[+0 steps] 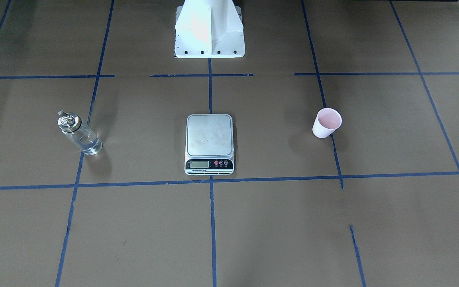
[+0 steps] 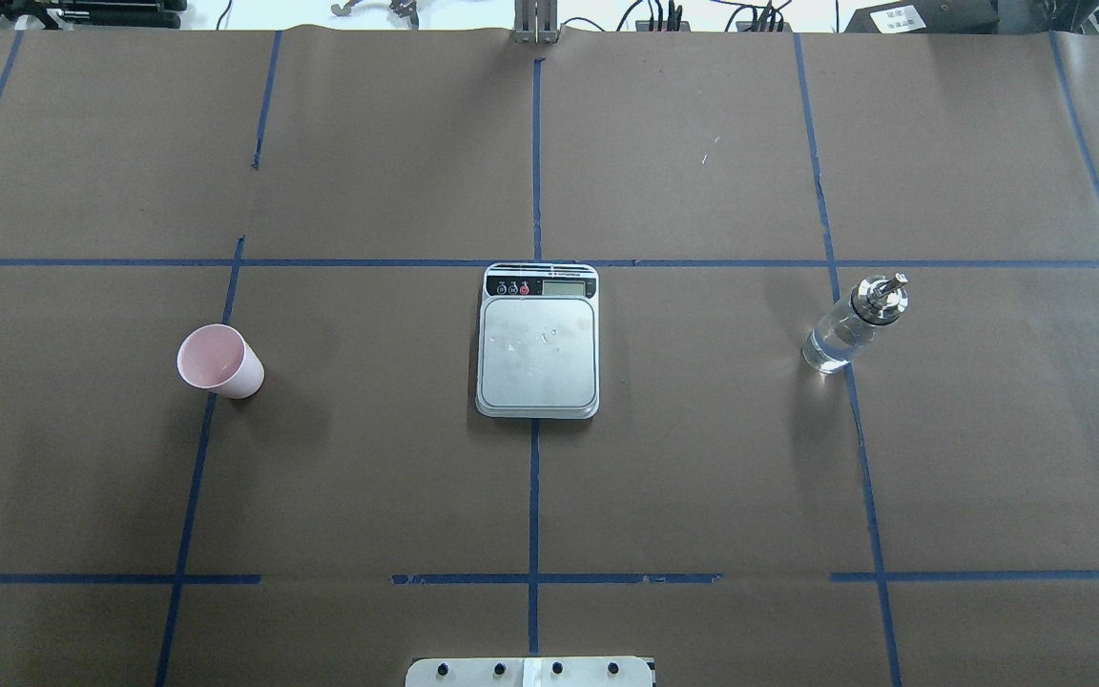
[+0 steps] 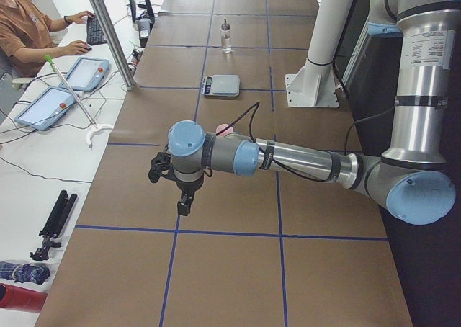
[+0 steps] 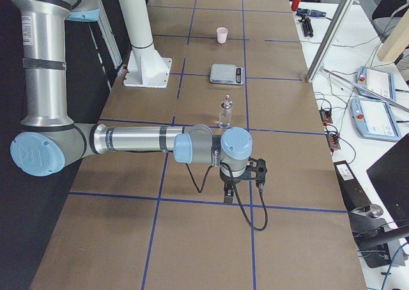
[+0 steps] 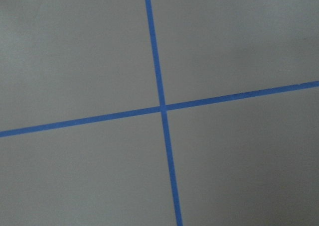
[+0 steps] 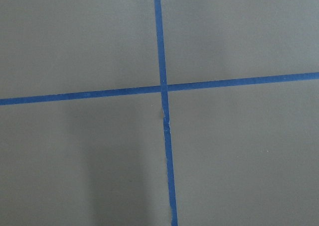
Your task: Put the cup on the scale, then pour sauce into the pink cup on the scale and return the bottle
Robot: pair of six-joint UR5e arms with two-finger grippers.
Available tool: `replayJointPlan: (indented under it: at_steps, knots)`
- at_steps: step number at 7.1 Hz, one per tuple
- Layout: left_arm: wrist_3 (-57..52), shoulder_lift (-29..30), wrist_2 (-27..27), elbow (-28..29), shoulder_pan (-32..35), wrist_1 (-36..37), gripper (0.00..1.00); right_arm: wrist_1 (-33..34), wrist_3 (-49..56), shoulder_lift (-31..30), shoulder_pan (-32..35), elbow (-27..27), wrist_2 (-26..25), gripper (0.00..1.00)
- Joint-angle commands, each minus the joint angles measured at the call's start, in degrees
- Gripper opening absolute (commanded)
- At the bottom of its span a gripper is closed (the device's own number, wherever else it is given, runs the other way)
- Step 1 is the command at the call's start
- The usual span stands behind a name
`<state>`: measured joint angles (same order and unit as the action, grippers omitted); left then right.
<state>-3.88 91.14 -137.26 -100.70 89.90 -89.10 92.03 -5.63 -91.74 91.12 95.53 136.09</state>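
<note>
task not begun: the pink paper cup (image 2: 218, 361) and glass sauce bottle (image 2: 850, 324) stand on the table (image 2: 702, 458) either side of the scale (image 2: 538, 341); left gripper (image 3: 184, 199) and right gripper (image 4: 228, 191) hang well away, opening impossible to tell.

Overhead and front: facing each other, sharing the scale (image 2: 538, 348). Sides: along the desk (image 3: 230, 269) from either end. Wrists: close above tape crossings (image 5: 163, 108).
</note>
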Motion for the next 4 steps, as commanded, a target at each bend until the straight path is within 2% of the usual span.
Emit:
replayJointPlan:
  at_steps: [1,3,4]
  knots:
    - [0.7,1.1,-1.3,-5.6,-1.9,0.6,1.0,0.1,-0.1,0.2,-0.1,0.2,0.3,1.0]
    - [3.2,3.1,-1.2,-12.3,-6.0,0.7,1.0,0.1,0.0,0.2,-0.1,0.2,0.3,1.0]
    - [4.4,2.5,-0.7,-14.5,-10.2,1.2,1.0,0.0,-0.1,0.3,-0.1,0.0,0.1,1.0]
